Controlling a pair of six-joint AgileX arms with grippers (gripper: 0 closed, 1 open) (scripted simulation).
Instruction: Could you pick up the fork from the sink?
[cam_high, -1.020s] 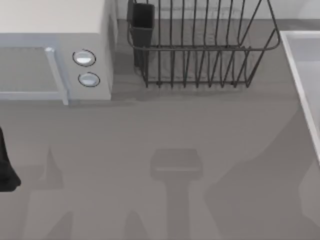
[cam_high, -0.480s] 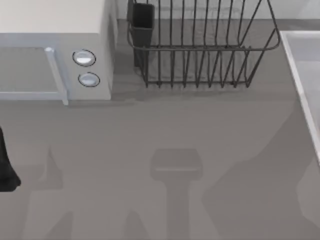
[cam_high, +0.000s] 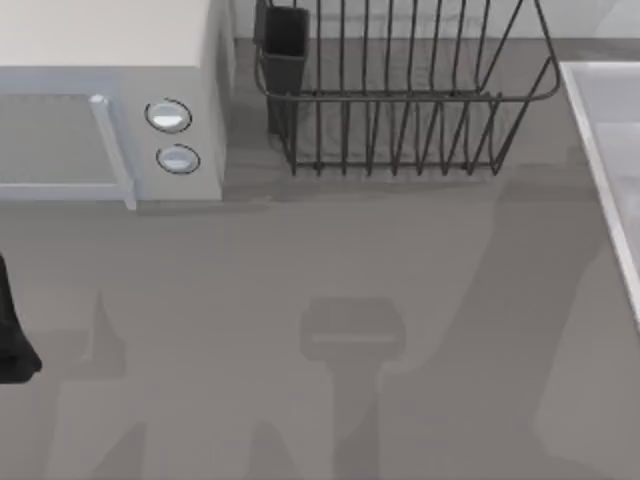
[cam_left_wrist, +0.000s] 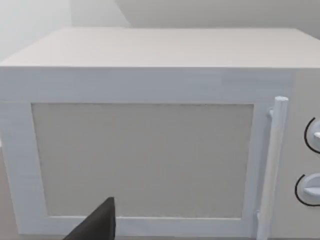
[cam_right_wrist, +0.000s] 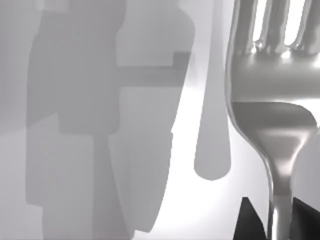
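Fork (cam_right_wrist: 272, 120) close up in right wrist view, neck clamped between right gripper's dark fingertips (cam_right_wrist: 250, 222), over pale sink floor (cam_right_wrist: 165, 200). Sink rim (cam_high: 600, 150) at top view's three o'clock. Left gripper: empty.

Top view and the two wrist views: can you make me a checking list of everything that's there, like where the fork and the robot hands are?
Surface: grey counter, bare apart from shadows.
Job's things: the fork shows close up in the right wrist view, tines away from the camera, casting a shadow on a pale floor. The sink is at the top view's right edge.
Clutter: microwave at the back left; dark wire dish rack beside it.
Grippers: right gripper has its dark jaws on either side of the fork's handle, seemingly gripping it. Left gripper is parked facing the microwave's door.
Cables: nothing seen.
Surroundings: pale wall behind the microwave.
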